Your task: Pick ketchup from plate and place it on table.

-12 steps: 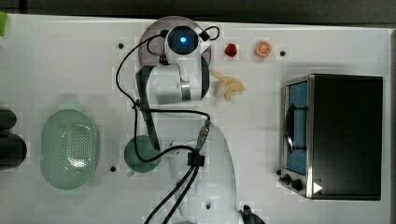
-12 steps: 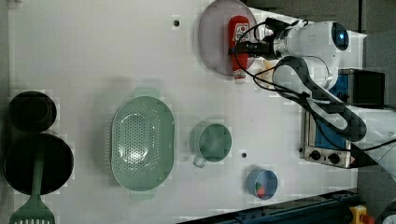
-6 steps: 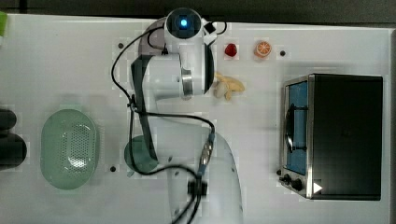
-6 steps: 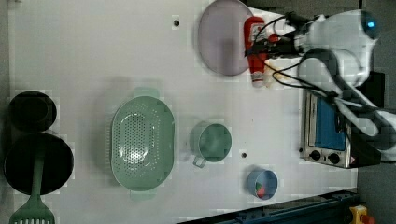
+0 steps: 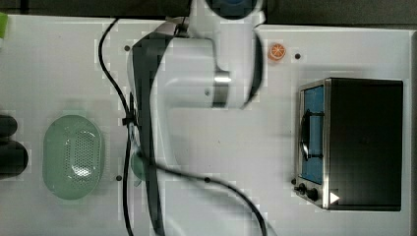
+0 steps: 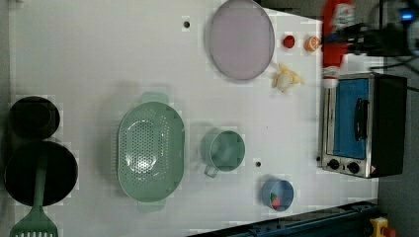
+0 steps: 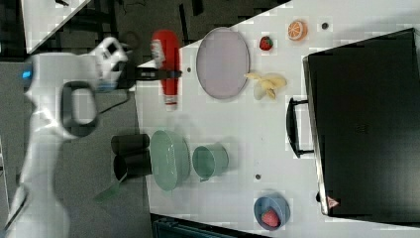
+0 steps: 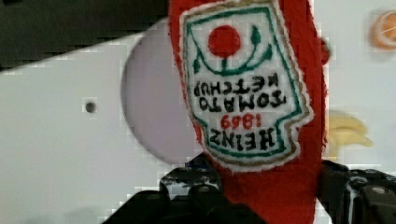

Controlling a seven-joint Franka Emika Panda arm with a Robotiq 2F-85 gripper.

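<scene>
**Ketchup lifted off plate, held in the air**

The ketchup (image 6: 336,39) is hanging clear of the plate (image 6: 240,39), clamped in the gripper (image 7: 166,74); the dark fingers (image 8: 348,186) are pressing on both sides of the red body below the white label. In the right view the bottle is lying level with its cap pointing toward the right view's bottom, floating over the table's edge, just beside the plate. In the left view it is showing above the toaster oven (image 6: 363,126), off the left view's right of the plate.

The plate is sitting bare on the white table (image 6: 99,64). Near it are lying a strawberry (image 6: 288,41), an orange slice (image 6: 311,44) and a peeled banana (image 6: 285,80).

Further out on the table: a green basket (image 6: 150,150), a green cup (image 6: 223,150), a small blue bowl (image 6: 277,194) holding a red piece, two black pots (image 6: 34,148) and a green spatula (image 6: 33,217). Small dark dots are marking the tabletop. In the top view the white arm (image 5: 196,73) and its black cable are covering the table's middle. Dark floor is surrounding the table in the right view.
</scene>
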